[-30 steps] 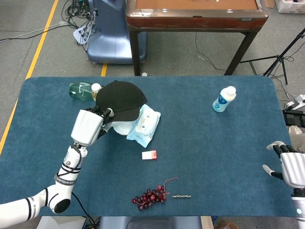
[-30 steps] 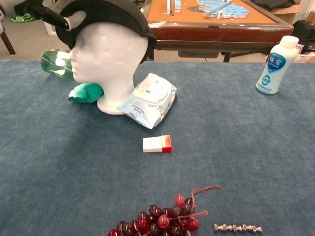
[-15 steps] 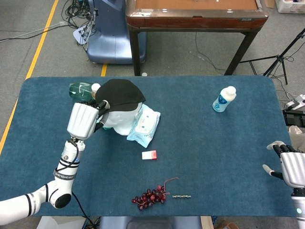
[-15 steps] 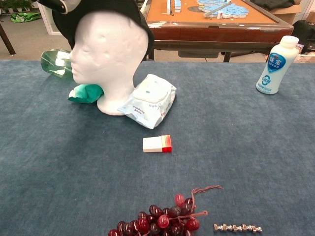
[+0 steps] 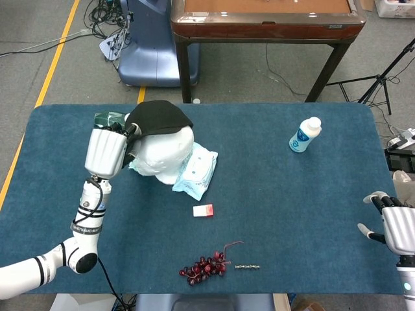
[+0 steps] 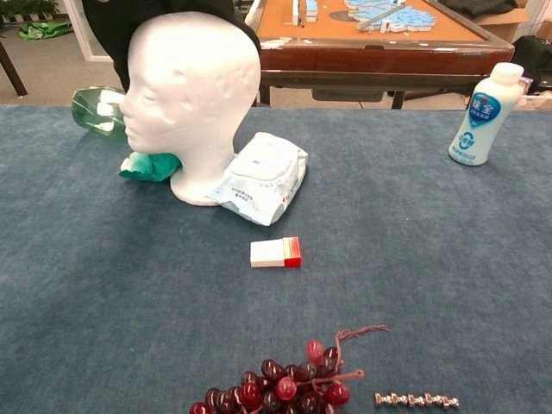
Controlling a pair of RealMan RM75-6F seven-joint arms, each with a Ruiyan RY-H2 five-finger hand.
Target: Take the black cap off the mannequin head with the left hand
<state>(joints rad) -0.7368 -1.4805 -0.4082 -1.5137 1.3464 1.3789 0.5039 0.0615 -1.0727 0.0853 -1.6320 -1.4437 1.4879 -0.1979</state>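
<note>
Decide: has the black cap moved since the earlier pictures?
Yes. The black cap has slid back off the mannequin head, toward the green bottle, held by the left robot hand.

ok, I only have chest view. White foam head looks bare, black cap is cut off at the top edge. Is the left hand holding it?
Observer: Yes. In head view the left hand grips the black fabric cap at its edge nearest the arm.
Operator: Cap clear of the head?
Observer: Can't tell; from above it overlaps the far side of the white foam mannequin head.
Operator: Right hand?
Observer: The right hand is open at the table's near right corner, holding nothing.
</note>
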